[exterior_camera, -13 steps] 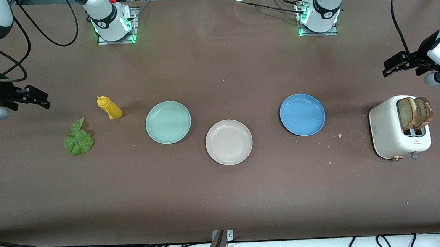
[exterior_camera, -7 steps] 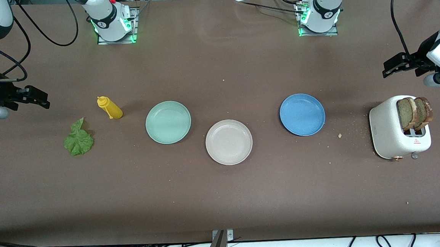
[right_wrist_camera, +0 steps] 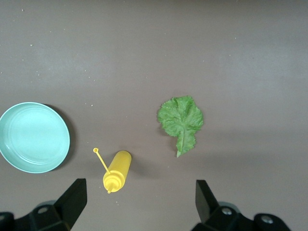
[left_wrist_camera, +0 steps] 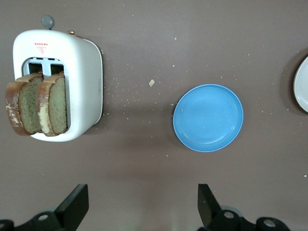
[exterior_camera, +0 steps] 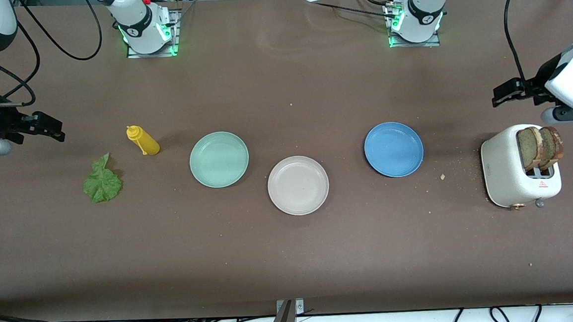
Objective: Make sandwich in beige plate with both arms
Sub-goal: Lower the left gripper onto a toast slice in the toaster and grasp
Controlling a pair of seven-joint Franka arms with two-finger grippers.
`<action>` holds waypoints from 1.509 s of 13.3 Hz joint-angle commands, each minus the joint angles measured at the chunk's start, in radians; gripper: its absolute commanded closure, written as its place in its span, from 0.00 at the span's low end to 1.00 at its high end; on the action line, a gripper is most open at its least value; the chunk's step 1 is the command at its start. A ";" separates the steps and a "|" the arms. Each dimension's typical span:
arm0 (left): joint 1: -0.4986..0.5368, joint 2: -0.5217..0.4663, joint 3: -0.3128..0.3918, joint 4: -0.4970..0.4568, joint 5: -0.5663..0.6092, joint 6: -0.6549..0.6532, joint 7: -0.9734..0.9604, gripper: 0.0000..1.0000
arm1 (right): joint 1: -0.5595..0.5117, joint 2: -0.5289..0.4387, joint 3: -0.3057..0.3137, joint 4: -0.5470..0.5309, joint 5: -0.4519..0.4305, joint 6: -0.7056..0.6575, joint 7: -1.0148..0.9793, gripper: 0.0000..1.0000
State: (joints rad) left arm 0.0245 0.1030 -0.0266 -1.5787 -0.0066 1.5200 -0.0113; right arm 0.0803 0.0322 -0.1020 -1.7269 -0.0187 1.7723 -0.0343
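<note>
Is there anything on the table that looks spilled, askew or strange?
Yes. Crumbs are scattered on the table between the blue plate and the toaster. The lettuce leaf lies directly on the table, not on a plate. The mustard bottle stands upright.

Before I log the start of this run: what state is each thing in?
Beige plate: empty.
Mint-green plate: empty.
Blue plate: empty.
Toaster: two bread slices sticking up from its slots.
Lettuce leaf: flat on table.
Mustard bottle: uncapped.
Left gripper: open, empty.
Right gripper: open, empty.
</note>
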 commanded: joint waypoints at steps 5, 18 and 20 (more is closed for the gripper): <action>0.081 0.067 -0.001 0.011 0.033 0.031 0.144 0.00 | -0.010 -0.009 0.004 -0.014 0.017 0.012 -0.002 0.00; 0.219 0.238 -0.001 -0.032 0.083 0.197 0.271 0.00 | -0.010 -0.009 0.004 -0.014 0.017 0.012 -0.002 0.00; 0.222 0.245 -0.001 -0.041 0.083 0.219 0.271 0.00 | -0.010 -0.009 0.004 -0.014 0.017 0.012 -0.002 0.00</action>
State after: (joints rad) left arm 0.2372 0.3506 -0.0169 -1.6059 0.0535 1.7155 0.2428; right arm 0.0798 0.0327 -0.1025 -1.7281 -0.0183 1.7725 -0.0343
